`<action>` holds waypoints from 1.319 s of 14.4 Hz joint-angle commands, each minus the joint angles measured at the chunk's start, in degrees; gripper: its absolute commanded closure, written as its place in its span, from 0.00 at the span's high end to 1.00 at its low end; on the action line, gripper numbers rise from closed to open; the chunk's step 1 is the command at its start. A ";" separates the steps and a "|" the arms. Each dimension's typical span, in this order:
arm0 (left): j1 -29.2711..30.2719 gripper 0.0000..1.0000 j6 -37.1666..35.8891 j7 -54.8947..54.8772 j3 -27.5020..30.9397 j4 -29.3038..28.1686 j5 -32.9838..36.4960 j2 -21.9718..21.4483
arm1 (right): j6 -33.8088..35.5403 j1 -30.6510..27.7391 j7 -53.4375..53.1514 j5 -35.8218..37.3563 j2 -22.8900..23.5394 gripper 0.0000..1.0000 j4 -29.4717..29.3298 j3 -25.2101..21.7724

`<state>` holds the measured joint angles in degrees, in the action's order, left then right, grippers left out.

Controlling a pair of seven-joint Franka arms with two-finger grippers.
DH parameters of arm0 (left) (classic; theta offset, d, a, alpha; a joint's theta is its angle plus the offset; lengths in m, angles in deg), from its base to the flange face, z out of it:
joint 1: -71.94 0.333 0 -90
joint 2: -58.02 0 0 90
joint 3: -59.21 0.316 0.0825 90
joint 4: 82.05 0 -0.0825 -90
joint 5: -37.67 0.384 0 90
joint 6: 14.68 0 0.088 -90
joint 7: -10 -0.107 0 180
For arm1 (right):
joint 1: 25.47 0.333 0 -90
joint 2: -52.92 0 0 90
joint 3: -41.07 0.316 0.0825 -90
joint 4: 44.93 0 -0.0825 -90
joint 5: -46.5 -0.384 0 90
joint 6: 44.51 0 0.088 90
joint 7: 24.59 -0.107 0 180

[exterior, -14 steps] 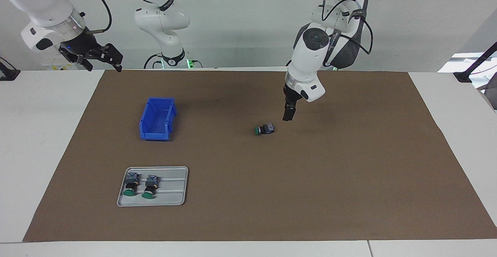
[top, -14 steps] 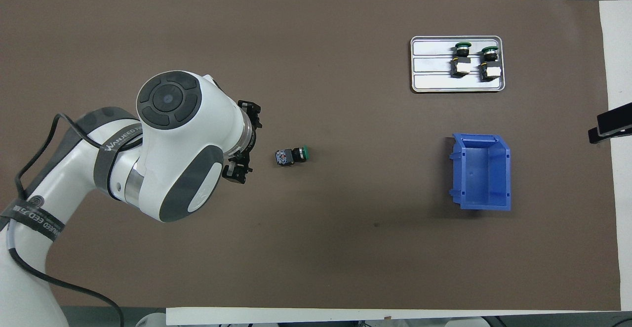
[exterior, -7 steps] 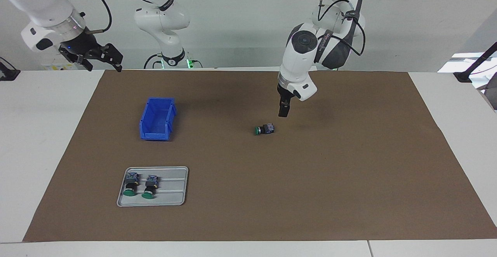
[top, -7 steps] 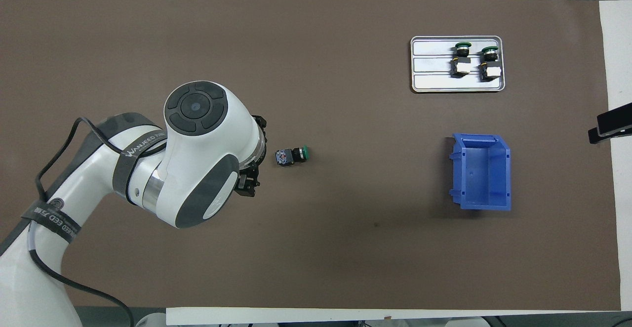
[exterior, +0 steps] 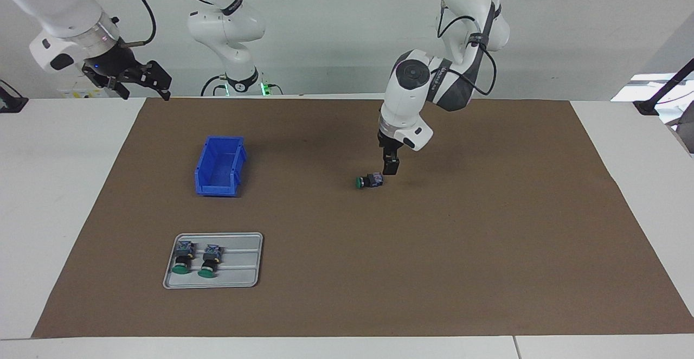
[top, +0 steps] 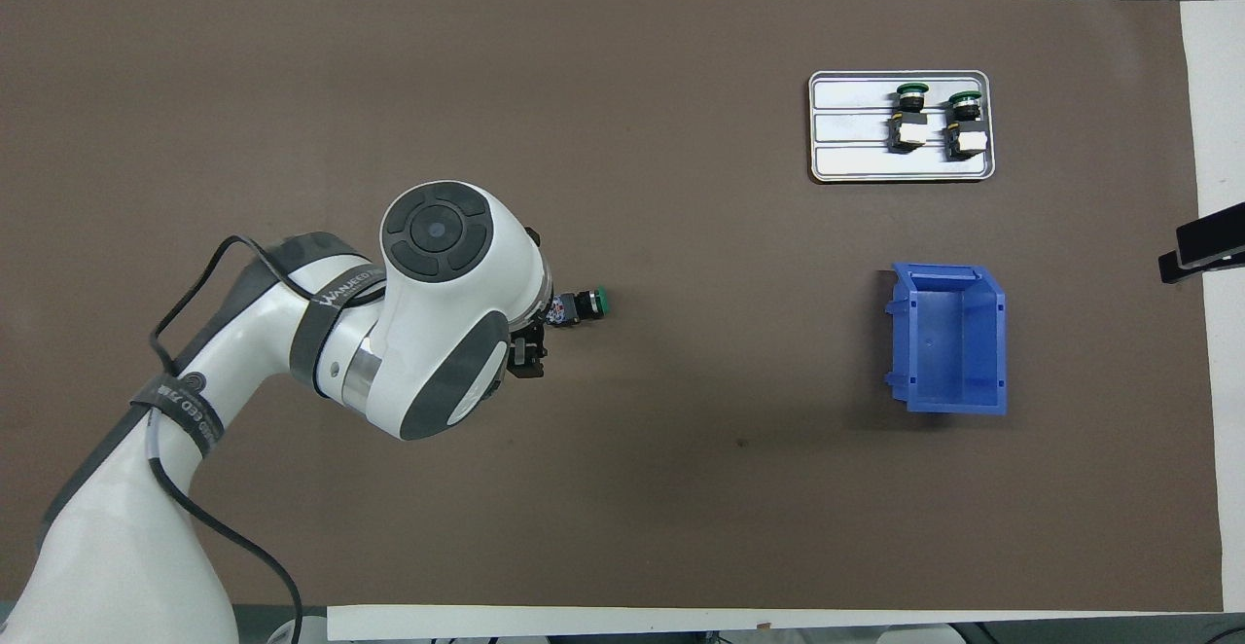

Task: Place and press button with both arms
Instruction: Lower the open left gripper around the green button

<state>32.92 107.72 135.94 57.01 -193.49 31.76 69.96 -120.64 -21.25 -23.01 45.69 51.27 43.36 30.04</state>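
Brown mat: left arm beside button.

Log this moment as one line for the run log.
left gripper: open, low beside lone button's block end, no grip | right gripper: open, waiting off mat | two buttons in tray | bin: empty

A plain brown mat covers the white table. Mid-frame lies a button — green cap, black collar, bluish-grey block. Left of centre stands a bright blue bin; at lower left a pale grey tray carries two more green-capped buttons. The arms are white with black bands — their grippers black.
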 commanded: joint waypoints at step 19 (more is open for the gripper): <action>-3.42 0.72 8.47 9.41 0.88 3.78 0.82 10.75 | 0.28 0.00 0.45 -0.07 -1.26 1.00 1.27 0.04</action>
<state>30.31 115.39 144.05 57.26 -189.94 31.80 80.65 -120.64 -21.25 -23.01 45.68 51.27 43.38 30.04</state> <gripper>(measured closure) 0.079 0.000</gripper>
